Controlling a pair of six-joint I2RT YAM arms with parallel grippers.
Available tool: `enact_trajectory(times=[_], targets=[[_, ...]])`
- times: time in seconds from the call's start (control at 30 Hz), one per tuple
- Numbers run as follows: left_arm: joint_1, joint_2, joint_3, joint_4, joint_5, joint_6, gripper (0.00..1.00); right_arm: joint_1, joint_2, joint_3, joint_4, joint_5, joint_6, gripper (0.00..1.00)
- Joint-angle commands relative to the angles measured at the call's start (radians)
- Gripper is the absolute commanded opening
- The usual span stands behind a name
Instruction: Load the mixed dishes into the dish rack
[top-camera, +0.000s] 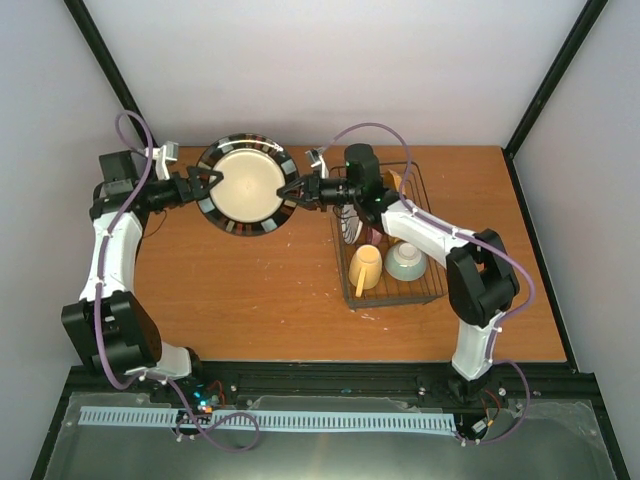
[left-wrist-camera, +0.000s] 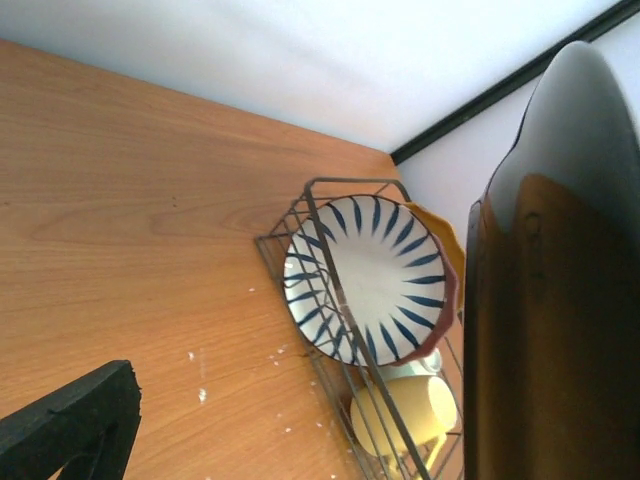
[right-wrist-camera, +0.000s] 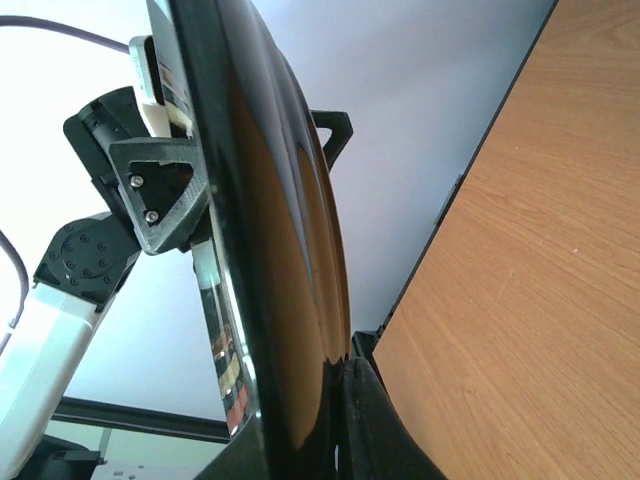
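Note:
A dark-rimmed plate (top-camera: 245, 185) with a cream centre hangs level above the table's far side, between my two grippers. My right gripper (top-camera: 292, 190) is shut on its right rim; one finger (right-wrist-camera: 390, 430) presses the plate's glossy dark underside (right-wrist-camera: 290, 300). My left gripper (top-camera: 213, 184) is open, its jaws astride the left rim. In the left wrist view one finger (left-wrist-camera: 75, 425) stands well apart from the plate (left-wrist-camera: 550, 320). The dark wire dish rack (top-camera: 432, 290) holds a white striped plate (left-wrist-camera: 365, 275) upright, a pink plate rim (left-wrist-camera: 452, 310) behind it, a pale yellow mug (top-camera: 365, 268) and a pale green bowl (top-camera: 405, 262).
The rack stands right of centre on the wooden table (top-camera: 250, 290). An orange-yellow edge (left-wrist-camera: 442, 235) shows behind the pink plate in the rack. White crumbs (left-wrist-camera: 200, 395) lie on the table beside the rack. Walls close the back and both sides.

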Motion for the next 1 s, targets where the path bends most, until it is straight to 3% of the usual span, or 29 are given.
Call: enact_trajectory(times=[0.0,0.23,0.37,0.67,0.97], targets=[[-0.004,-0.054,0.057,-0.015,-0.222,0.015,1.00,-0.007,-0.123,0.021,0.062,0.013,-0.053,0.03],[-0.005,-0.235,0.003,0.104,-0.526,-0.045,1.00,-0.029,-0.277,0.110,-0.412,0.339,-0.357,0.03],[-0.004,-0.319,-0.051,0.165,-0.635,-0.076,1.00,-0.053,-0.396,0.114,-0.548,0.571,-0.449,0.03],[-0.005,-0.312,-0.091,0.164,-0.649,-0.064,1.00,-0.083,-0.643,0.068,-0.761,1.226,-0.562,0.03],[-0.004,-0.292,-0.135,0.186,-0.623,-0.068,1.00,-0.105,-0.756,0.021,-0.892,1.587,-0.582,0.03]])
